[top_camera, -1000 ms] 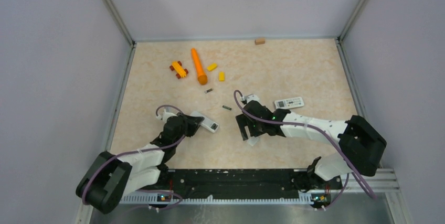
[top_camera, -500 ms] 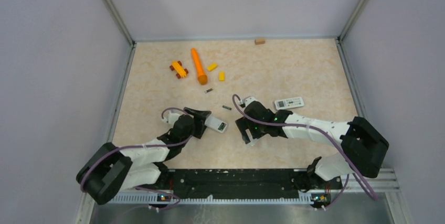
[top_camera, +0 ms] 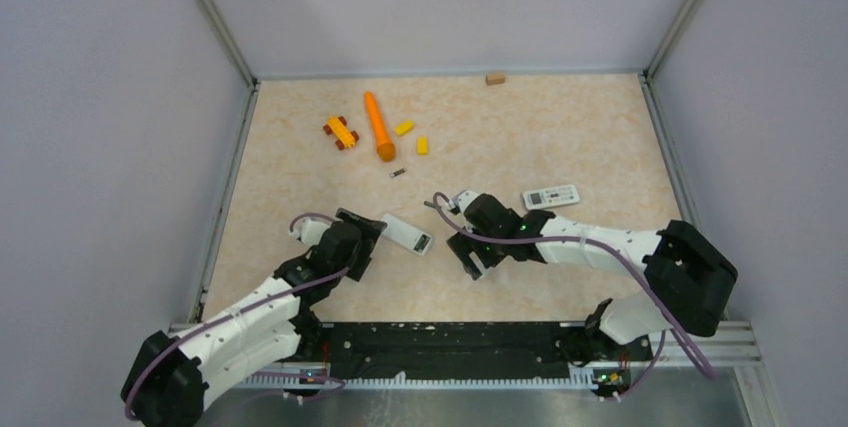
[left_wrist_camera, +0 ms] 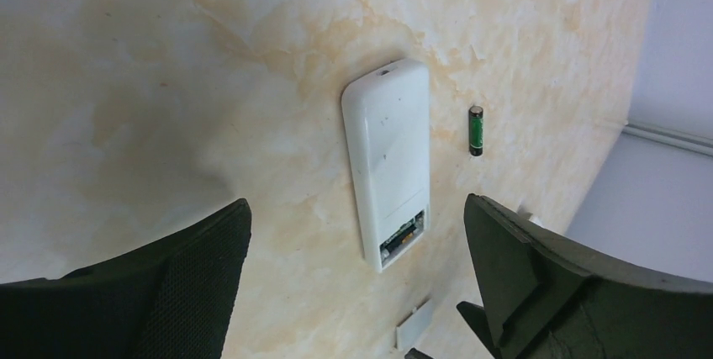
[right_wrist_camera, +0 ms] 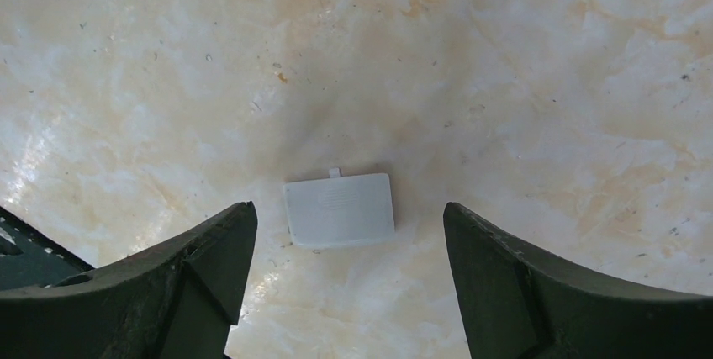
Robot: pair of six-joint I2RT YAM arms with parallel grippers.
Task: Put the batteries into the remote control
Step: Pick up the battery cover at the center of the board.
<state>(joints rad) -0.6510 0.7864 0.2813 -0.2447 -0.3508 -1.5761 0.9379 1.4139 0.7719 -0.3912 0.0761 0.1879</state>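
A white remote control (left_wrist_camera: 388, 166) lies back side up on the table, its battery bay open at the near end (top_camera: 408, 234). My left gripper (left_wrist_camera: 356, 202) hangs open just short of the other end, touching nothing. One battery (left_wrist_camera: 476, 130), dark with a silvery tip, lies beside the remote. Another battery (top_camera: 398, 173) rests farther back. The remote's small white cover (right_wrist_camera: 339, 209) lies flat on the table. My right gripper (right_wrist_camera: 349, 208) is open above it (top_camera: 470, 255), a finger on each side and neither touching it.
A second white remote (top_camera: 551, 197) lies face up to the right. At the back left are an orange carrot (top_camera: 379, 127), a yellow toy car (top_camera: 341, 133) and two yellow blocks (top_camera: 404, 128). A tan block (top_camera: 495, 78) sits by the back wall.
My left gripper has opened and let go of the remote, then drawn back left. The remote now lies on the table, farther right than before. The right gripper stayed about where it was.
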